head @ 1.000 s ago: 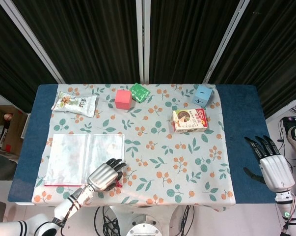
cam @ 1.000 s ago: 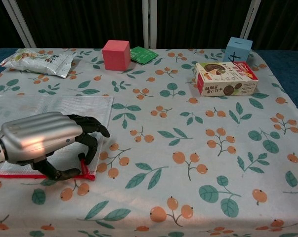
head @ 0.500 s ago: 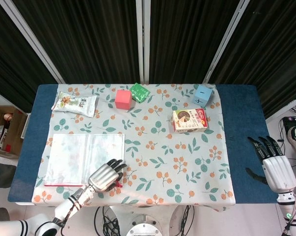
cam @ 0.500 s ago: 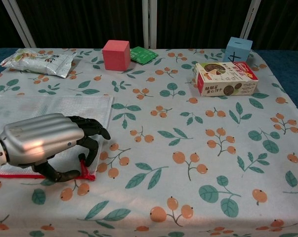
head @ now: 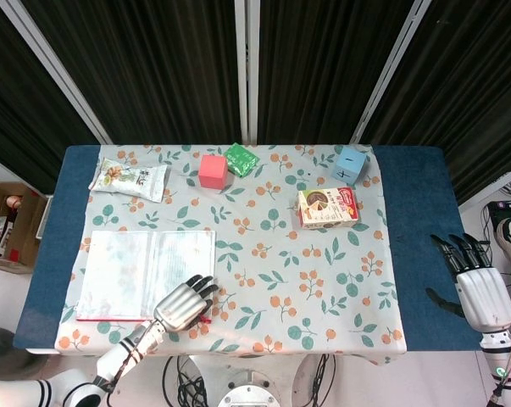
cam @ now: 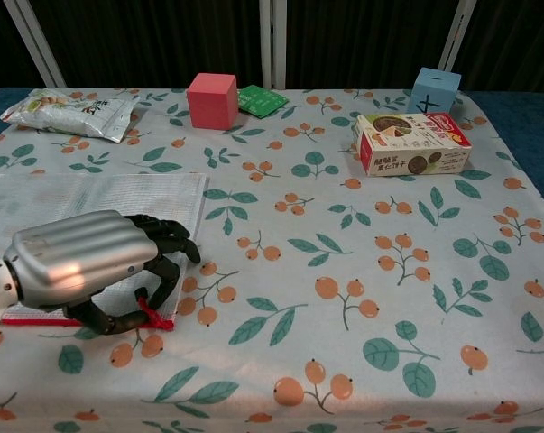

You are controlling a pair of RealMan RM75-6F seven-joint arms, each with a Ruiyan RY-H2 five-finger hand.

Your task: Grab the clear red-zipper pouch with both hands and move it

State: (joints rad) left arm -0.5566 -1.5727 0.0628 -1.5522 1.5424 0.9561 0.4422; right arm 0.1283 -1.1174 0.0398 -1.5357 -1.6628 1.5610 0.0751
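The clear red-zipper pouch (head: 145, 261) (cam: 91, 200) lies flat on the left part of the flowered tablecloth, zipper edge toward the front. My left hand (head: 183, 303) (cam: 96, 268) rests on its front right corner, fingers curled over the red zipper end, which is lifted a little off the cloth between thumb and fingers. My right hand (head: 475, 284) hovers beyond the table's right edge in the head view, fingers spread, holding nothing; it does not appear in the chest view.
A snack bag (head: 130, 179) lies at the back left. A pink cube (head: 213, 170) and a green packet (head: 241, 158) sit at the back middle. A blue cube (head: 350, 163) and a biscuit box (head: 327, 207) stand at the right.
My left hand's fingers have curled tighter on the pouch's zipper corner. My right hand has drifted a little to the right and downward in the head view.
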